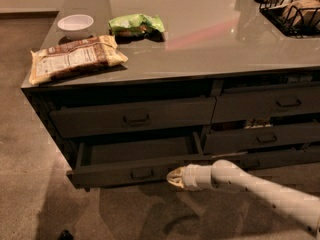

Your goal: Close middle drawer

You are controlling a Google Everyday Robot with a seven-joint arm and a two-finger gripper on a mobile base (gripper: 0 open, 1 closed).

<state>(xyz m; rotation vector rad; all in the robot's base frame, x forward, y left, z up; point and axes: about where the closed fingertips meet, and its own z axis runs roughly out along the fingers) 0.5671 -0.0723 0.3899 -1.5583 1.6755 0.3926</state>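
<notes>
white bowl, green bag, brown snack bag on grey countertop, wire basket far right

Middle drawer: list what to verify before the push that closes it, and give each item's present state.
1. The middle drawer is pulled out and waiting to be closed: ok.
2. Its inside is bare, with nothing to jam the slide: ok.
3. The pincer is at the drawer front, right of the handle: ok.
4. The pincer is touching the front: cannot tell.
5. The chip bag lies on the countertop, clear of the drawer's path: ok.
</notes>
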